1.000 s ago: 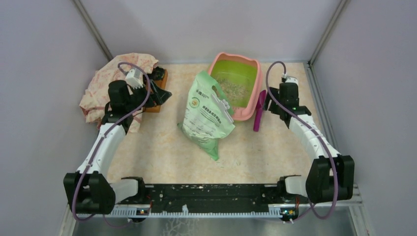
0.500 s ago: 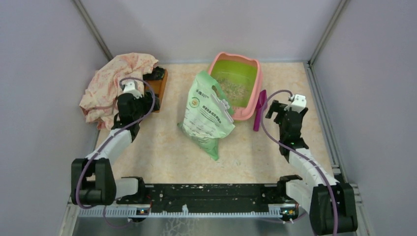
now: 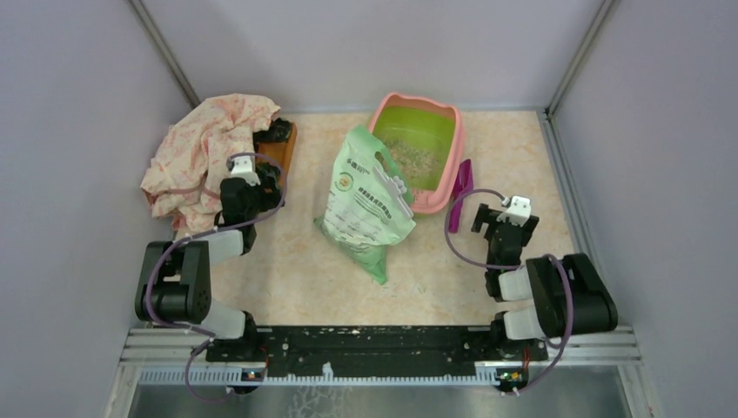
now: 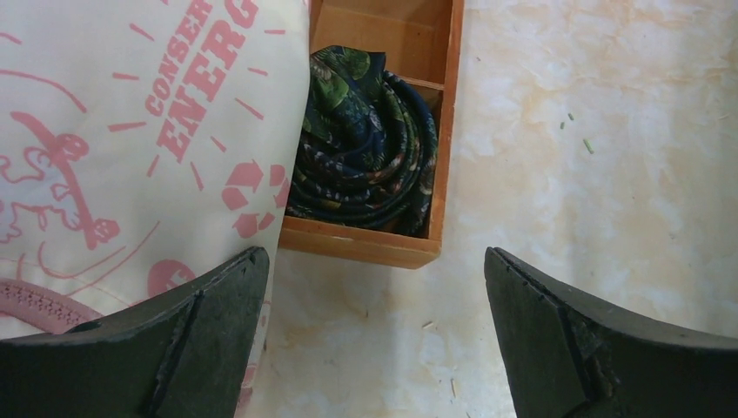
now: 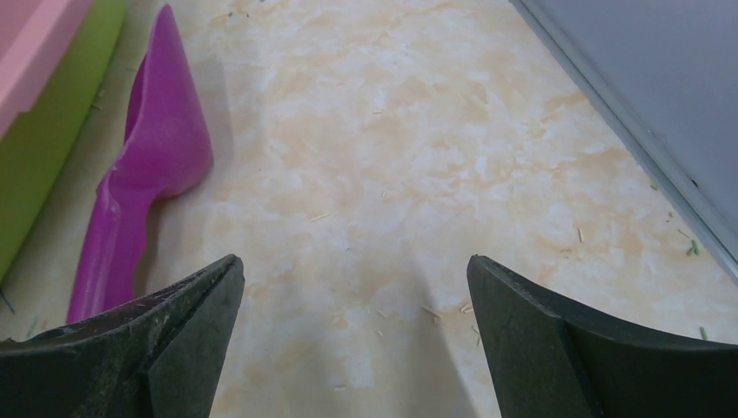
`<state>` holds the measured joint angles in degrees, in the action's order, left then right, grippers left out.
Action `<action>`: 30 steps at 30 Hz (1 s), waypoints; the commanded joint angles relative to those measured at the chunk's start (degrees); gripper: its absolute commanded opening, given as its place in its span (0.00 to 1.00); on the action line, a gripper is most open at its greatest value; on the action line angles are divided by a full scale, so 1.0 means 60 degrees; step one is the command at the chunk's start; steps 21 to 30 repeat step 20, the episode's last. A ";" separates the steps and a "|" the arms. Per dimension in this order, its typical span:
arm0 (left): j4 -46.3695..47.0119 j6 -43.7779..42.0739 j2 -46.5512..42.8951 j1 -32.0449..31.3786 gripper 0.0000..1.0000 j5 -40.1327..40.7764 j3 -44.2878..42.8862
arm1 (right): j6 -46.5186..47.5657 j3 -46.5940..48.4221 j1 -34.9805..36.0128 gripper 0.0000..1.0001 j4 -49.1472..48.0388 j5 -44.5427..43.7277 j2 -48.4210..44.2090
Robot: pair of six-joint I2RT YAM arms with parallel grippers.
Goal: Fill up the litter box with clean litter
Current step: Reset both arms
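The litter box [image 3: 432, 206], pink-rimmed with a lime-green inside, stands at the back centre, and a patch of pale clean litter [image 3: 414, 157] lies on its floor. Leaning against its left side is a light green printed bag [image 3: 364, 202]. A magenta scoop [image 3: 459, 193] lies on the table along the box's right side, and shows again as the scoop [image 5: 161, 148] beside the litter box wall [image 5: 43, 96]. My right gripper [image 3: 500, 222] [image 5: 353, 266] is open and empty, near and right of the scoop. My left gripper [image 3: 252, 187] [image 4: 372, 261] is open and empty over bare table.
Just beyond my left gripper sits a wooden box [image 4: 444, 131] holding a rolled dark cloth [image 4: 365, 148]. A cream cloth with pink print [image 3: 204, 148] [image 4: 130, 131] drapes its left side. Grey walls [image 5: 644, 78] close the table in. Small litter bits dot the surface.
Both arms have lowered toward the table. My right gripper is still near the scoop, which stays on the table. Bag and litter box have not moved.
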<state>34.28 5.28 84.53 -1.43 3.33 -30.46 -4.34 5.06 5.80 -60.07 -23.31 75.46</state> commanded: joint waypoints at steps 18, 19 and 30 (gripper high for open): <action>0.1279 -0.0030 -0.0186 0.0637 0.99 -0.0504 0.0201 | 0.1294 0.0267 0.0102 0.98 -0.2979 0.1744 0.1403; 0.1331 -0.0030 -0.0231 0.0634 0.99 -0.0511 0.0257 | 0.1287 0.0277 0.0097 0.98 -0.2926 0.1759 0.1378; 0.1381 -0.0030 -0.0240 0.0634 0.99 -0.0512 0.0290 | 0.1299 0.0273 0.0094 0.98 -0.2947 0.1750 0.1381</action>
